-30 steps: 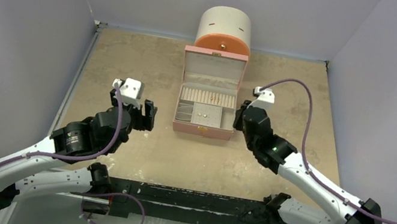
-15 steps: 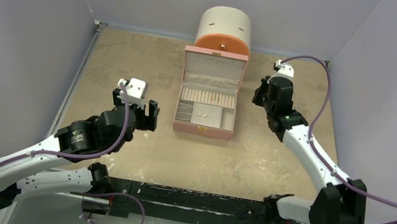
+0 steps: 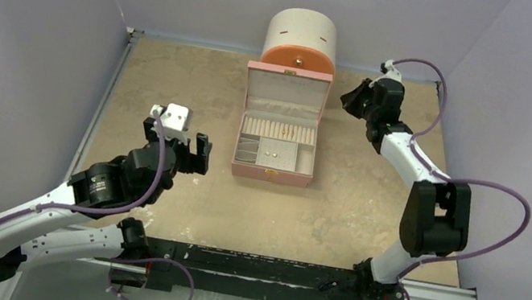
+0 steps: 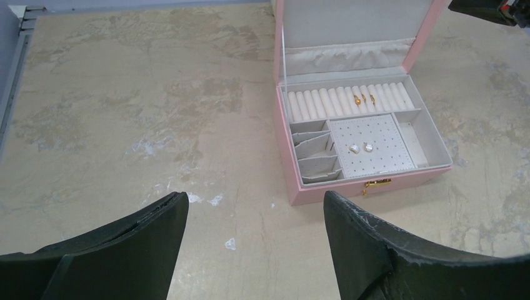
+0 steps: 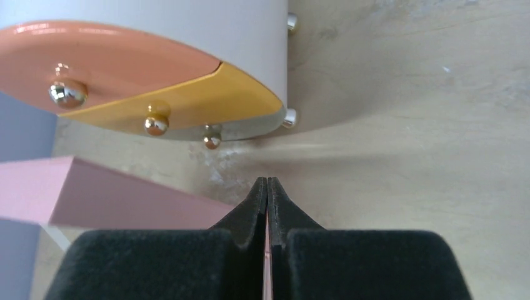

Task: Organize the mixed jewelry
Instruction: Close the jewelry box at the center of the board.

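Though cropped below, left claw [image 4: 255, 200] agape.

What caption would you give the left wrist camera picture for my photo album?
Open left gripper faces the open pink jewelry box holding gold pieces and two pale studs.

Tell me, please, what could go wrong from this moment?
1. The shut right gripper sits close to the round cabinet and the open lid of the pink box; a careless swing could knock either.
2. Two small studs lie on its dotted pad; a bump might scatter them.
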Tool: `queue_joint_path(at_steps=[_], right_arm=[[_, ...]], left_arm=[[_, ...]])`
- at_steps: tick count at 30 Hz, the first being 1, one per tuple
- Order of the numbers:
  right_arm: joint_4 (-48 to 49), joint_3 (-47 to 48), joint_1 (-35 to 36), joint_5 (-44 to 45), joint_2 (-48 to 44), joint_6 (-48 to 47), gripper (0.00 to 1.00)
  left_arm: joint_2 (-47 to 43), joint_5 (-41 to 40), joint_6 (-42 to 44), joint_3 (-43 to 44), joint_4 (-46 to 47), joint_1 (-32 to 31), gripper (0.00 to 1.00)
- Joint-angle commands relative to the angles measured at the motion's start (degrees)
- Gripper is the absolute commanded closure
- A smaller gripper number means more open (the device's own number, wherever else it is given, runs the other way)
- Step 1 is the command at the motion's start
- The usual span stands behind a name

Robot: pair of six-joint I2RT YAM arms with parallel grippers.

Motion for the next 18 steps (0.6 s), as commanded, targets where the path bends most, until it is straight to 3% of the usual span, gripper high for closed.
queue_joint_path(at_steps=[1,18], right_arm=[[5.88,5.63,-1.34,-7.01,3.64,5.59,1.00],[12.63,13.40,-2.00,-29.71,17.03,13.13,1.00]], left_arm=[[-0.24,-1.25,0.02,-0.18,0.65,0.21,0.20],[0.49,-1.53,0.11,-0.19,0.47,0.19,0.16]])
